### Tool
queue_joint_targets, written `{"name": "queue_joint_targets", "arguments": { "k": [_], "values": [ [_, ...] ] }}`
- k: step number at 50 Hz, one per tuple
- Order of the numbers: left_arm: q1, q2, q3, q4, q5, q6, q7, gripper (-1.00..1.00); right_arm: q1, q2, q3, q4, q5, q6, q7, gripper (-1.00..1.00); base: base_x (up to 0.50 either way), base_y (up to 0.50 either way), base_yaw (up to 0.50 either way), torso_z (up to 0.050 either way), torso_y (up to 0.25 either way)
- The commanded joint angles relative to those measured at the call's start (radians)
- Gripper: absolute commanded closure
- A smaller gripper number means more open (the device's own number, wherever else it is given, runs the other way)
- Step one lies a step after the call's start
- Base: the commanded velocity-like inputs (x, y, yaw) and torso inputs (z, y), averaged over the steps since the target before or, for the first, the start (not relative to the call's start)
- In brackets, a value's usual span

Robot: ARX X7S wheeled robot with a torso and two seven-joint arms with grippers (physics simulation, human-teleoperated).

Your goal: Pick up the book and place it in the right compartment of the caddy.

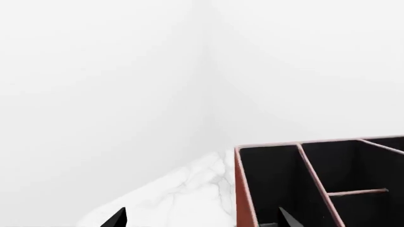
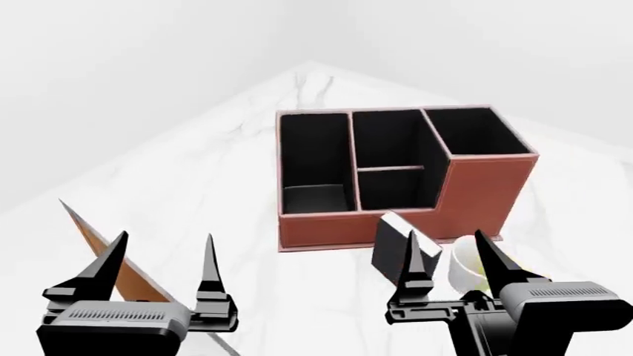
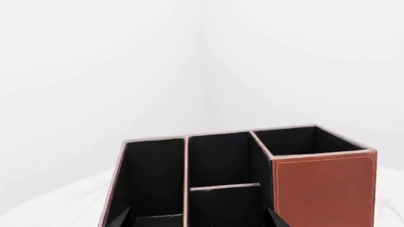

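Observation:
The reddish-brown caddy (image 2: 327, 228) stands on the white marble table (image 2: 227, 193). Its right compartment (image 2: 476, 133) is the tall black-lined end section with a high front wall (image 2: 490, 194). The small black book (image 2: 388, 248) stands in front of the caddy, touching or nearly touching it. My right gripper (image 2: 450, 256) is open and empty, above and in front of the book, and its left finger overlaps the book. My left gripper (image 2: 163, 259) is open and empty at the lower left. The caddy also shows in the left wrist view (image 1: 243, 189) and the right wrist view (image 3: 325, 189). Both wrist views miss the book.
A white-and-yellow mug (image 2: 465, 271) sits just right of the book, behind my right gripper. A thin brown slanted strip (image 2: 94, 241) lies behind my left gripper. White walls meet in a corner behind the table.

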Motion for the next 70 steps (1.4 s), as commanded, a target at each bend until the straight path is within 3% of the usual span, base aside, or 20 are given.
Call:
{"name": "queue_joint_targets", "arguments": {
  "k": [1,15,34,64,70],
  "values": [
    [-0.002,-0.006,0.006,-0.001,-0.003,0.000,-0.007,-1.00,-0.001,0.006,-0.003,0.002,0.009,-0.007,0.000,-1.00,0.14,-0.52,0.00,0.000,0.000],
    [-0.002,-0.013,0.014,-0.001,-0.004,-0.001,-0.016,-1.00,-0.014,0.016,-0.015,0.000,-0.003,-0.050,-0.014,-1.00,0.32,-0.37,0.00,0.000,0.000],
    [-0.006,-0.022,0.022,-0.002,-0.010,-0.003,-0.026,-1.00,-0.014,0.020,-0.026,0.001,-0.026,-0.061,0.003,-1.00,0.44,0.21,0.00,0.000,0.000],
    [-0.006,-0.036,0.030,-0.003,-0.019,0.004,-0.040,-1.00,-0.014,0.026,-0.027,0.006,-0.015,-0.068,0.021,-1.00,0.00,0.00,0.00,0.000,0.000],
    [-0.005,-0.038,0.033,-0.004,-0.019,0.007,-0.042,-1.00,-0.013,0.029,-0.030,0.005,-0.018,-0.069,0.024,-1.00,0.00,0.00,0.45,0.000,0.000]
  ]
}}
